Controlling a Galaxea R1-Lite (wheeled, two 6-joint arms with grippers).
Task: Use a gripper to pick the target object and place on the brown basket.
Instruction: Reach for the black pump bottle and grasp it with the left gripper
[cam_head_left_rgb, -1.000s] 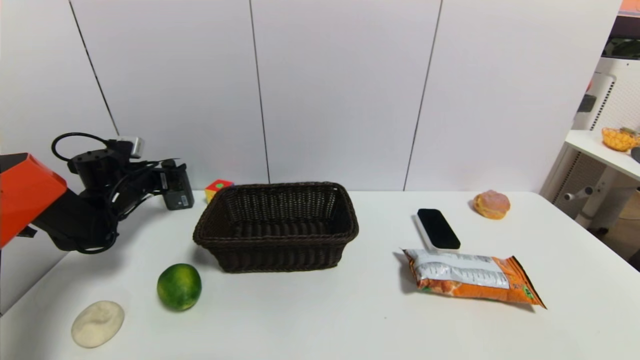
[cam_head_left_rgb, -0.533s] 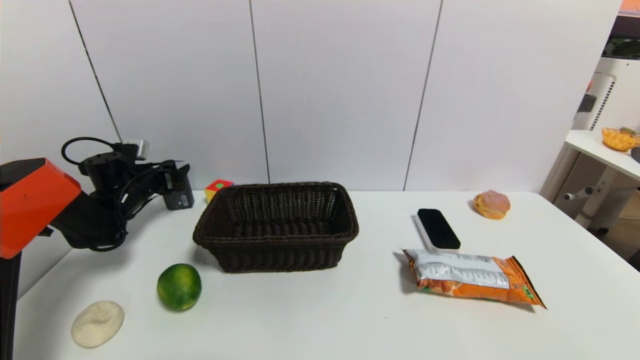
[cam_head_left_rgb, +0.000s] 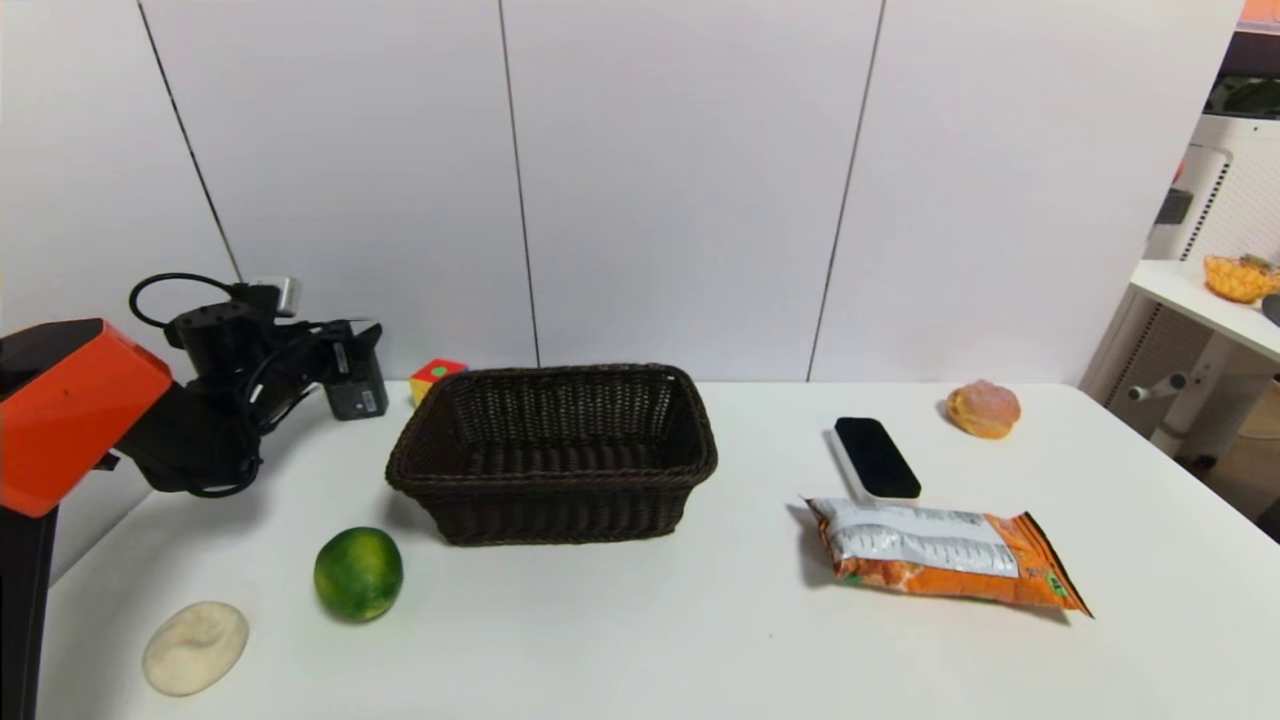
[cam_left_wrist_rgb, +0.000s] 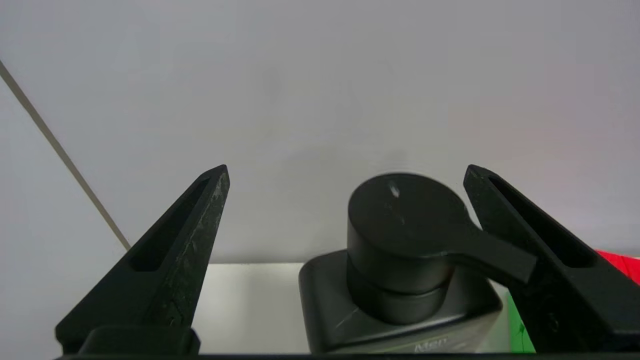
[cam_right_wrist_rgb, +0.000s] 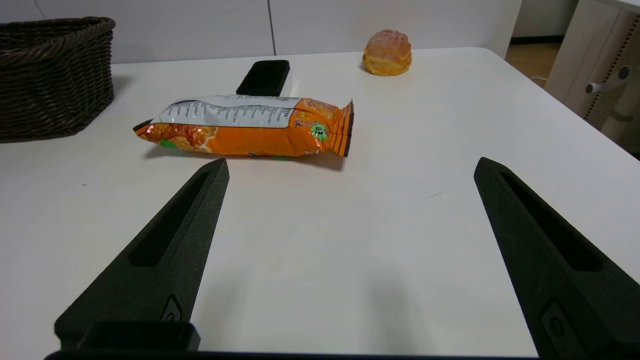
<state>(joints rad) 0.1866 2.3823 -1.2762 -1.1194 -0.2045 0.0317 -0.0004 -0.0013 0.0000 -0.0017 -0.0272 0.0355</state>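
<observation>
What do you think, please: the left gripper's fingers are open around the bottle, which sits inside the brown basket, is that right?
Not quite: the bottle stands on the table outside the brown basket, to its left, as the head view shows. The left gripper is indeed open around it. The right gripper idles, open.

We count one brown basket, one bottle, one lime, one cube, one snack bag, one black slab, one bun, one dough lump.
</observation>
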